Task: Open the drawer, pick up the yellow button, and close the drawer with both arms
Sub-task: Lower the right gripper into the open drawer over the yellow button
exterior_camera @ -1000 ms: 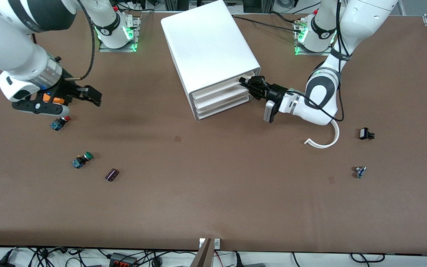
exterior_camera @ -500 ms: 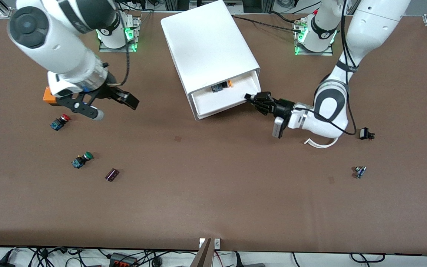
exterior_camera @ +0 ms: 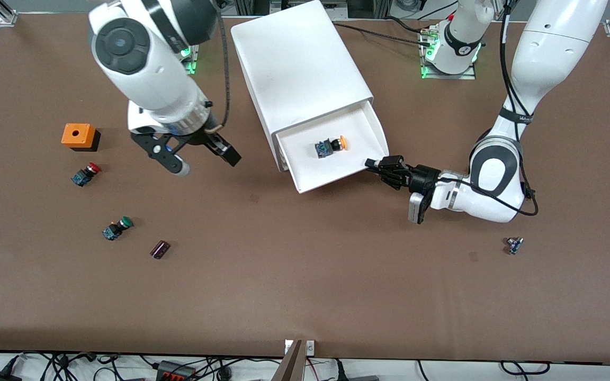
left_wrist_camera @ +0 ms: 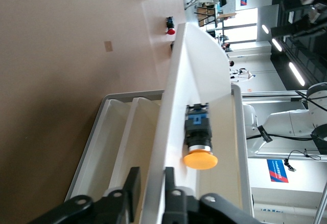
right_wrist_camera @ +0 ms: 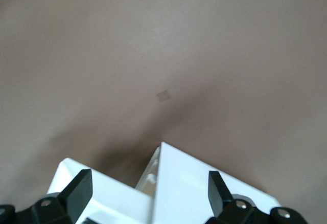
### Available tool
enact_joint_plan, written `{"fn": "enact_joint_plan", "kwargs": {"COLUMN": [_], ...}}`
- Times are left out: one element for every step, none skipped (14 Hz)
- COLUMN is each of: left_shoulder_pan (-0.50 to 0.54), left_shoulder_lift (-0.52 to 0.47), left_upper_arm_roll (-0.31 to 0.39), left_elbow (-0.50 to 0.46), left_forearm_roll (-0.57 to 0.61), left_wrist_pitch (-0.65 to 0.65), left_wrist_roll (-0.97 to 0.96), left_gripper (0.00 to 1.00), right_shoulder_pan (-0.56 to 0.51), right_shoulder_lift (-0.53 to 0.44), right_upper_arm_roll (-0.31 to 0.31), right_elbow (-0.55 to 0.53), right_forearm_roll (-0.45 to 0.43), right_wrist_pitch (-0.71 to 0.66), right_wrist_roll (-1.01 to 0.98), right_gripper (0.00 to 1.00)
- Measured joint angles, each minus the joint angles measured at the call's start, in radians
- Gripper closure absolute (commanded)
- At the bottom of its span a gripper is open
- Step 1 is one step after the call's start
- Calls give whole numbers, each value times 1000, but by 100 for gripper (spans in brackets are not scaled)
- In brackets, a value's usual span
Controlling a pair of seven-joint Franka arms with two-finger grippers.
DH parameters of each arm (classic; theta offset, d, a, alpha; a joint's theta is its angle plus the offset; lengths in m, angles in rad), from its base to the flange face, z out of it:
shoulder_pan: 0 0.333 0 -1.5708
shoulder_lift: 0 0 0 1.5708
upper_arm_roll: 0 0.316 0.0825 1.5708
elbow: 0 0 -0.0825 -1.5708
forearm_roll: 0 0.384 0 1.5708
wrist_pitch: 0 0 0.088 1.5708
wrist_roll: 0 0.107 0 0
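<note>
The top drawer [exterior_camera: 337, 172] of the white cabinet [exterior_camera: 299, 63] stands pulled out. The orange-capped button [exterior_camera: 330, 146] lies on its side inside it. My left gripper [exterior_camera: 376, 165] is shut on the drawer's front wall at the corner toward the left arm's end. In the left wrist view one of the fingers [left_wrist_camera: 132, 188] is on each side of the wall [left_wrist_camera: 173, 106], with the button [left_wrist_camera: 199, 142] just inside. My right gripper [exterior_camera: 203, 159] is open and empty, up over the table beside the cabinet. In the right wrist view it [right_wrist_camera: 148, 188] faces a white corner [right_wrist_camera: 194, 183].
An orange block [exterior_camera: 78, 136], a red-capped button [exterior_camera: 86, 174], a green-capped button [exterior_camera: 117, 227] and a small dark part [exterior_camera: 160, 249] lie toward the right arm's end. A small part [exterior_camera: 514, 245] lies toward the left arm's end.
The left gripper has pulled the drawer out toward the front camera, uncovering the button. The right arm has swung from its end of the table toward the cabinet, uncovering the orange block.
</note>
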State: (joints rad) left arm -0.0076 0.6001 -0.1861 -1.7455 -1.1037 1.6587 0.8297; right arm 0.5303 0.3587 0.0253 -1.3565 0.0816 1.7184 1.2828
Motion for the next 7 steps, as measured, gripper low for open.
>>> {"fn": "enact_joint_plan", "kwargs": {"left_shoulder_pan": [0,2,7,13,19,24,27], "left_shoulder_lift": [1,1,1,0,-3,-10,-22], "left_upper_arm_roll": [0,1,1,1,1,1,1], "left_elbow": [0,1,3,6,14,23,33], "left_forearm_roll": [4,5,5,5,5,6,19], "left_wrist_pitch": [4,6,6,6,2,-6,-11], "left_wrist_roll": [-6,-12,-19,-34,-70,-124,-183], "left_gripper": [0,0,0,0,0,0,0], "right_shoulder_pan": [21,39,54,65,75,84,94], "right_shoulder_lift": [31,61,87,110,129,144,156], "right_upper_arm_roll": [0,0,0,0,0,0,0], "right_elbow": [38,76,111,141,161,173,179], "right_forearm_roll": [12,40,65,80,86,91,93], "right_wrist_pitch": [2,4,5,8,13,27,50], "right_wrist_roll": [69,140,208,268,312,347,393], "right_gripper": [0,0,0,0,0,0,0]}}
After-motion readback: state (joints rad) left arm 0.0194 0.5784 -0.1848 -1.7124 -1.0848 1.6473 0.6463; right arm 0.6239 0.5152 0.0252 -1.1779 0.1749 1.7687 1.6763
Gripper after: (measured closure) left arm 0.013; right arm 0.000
